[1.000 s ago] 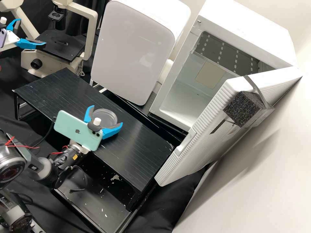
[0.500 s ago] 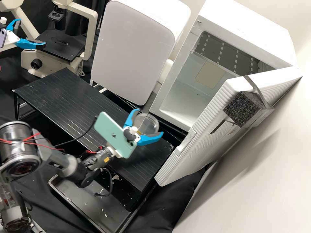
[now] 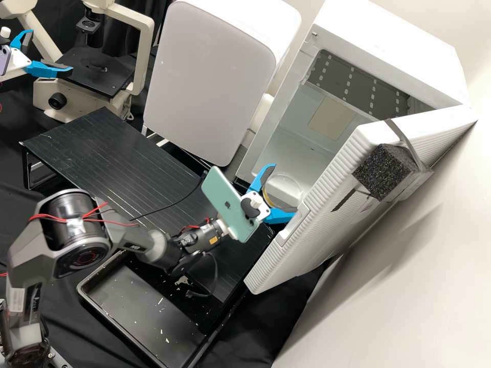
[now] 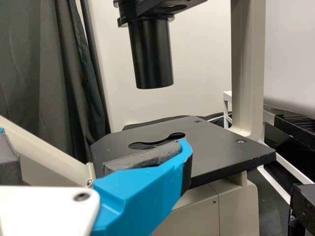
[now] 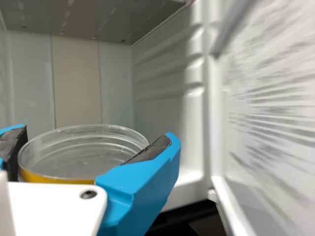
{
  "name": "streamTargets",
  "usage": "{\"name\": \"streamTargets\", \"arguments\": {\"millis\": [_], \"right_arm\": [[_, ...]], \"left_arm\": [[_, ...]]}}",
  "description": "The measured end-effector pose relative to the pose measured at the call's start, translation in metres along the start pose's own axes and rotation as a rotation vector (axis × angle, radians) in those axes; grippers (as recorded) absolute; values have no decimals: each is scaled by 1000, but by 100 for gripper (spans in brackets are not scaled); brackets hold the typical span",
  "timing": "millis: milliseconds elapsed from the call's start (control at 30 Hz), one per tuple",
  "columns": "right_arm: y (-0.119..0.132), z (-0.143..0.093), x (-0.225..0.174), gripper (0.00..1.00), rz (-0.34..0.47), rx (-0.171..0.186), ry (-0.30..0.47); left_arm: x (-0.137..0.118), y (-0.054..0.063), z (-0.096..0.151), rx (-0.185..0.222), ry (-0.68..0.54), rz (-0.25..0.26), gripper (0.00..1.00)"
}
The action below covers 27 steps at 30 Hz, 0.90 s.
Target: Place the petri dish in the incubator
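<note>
Between the right gripper's [image 3: 286, 193] fingers is clasped the petri dish [image 5: 81, 155].

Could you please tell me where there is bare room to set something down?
The black stand has a wide bare stretch between the microscope and the teal phone on the right arm. It is crowded at the incubator's mouth, where the right gripper holds the petri dish beside the open door.
</note>
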Motion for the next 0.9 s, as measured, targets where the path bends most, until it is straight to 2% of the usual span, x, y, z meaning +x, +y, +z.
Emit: {"name": "streamTargets", "arguments": {"millis": [200, 367, 500, 900], "right_arm": [[-22, 2, 39, 0, -60, -33, -6], [-26, 11, 63, 0, -53, -57, -41], [-26, 17, 78, 0, -27, -41, -65], [-33, 32, 101, 0, -42, -43, -92]], "left_arm": [[0, 0, 0, 0, 0, 0, 100], [0, 0, 0, 0, 0, 0, 100], [0, 0, 0, 0, 0, 0, 100], [0, 0, 0, 0, 0, 0, 100]]}}
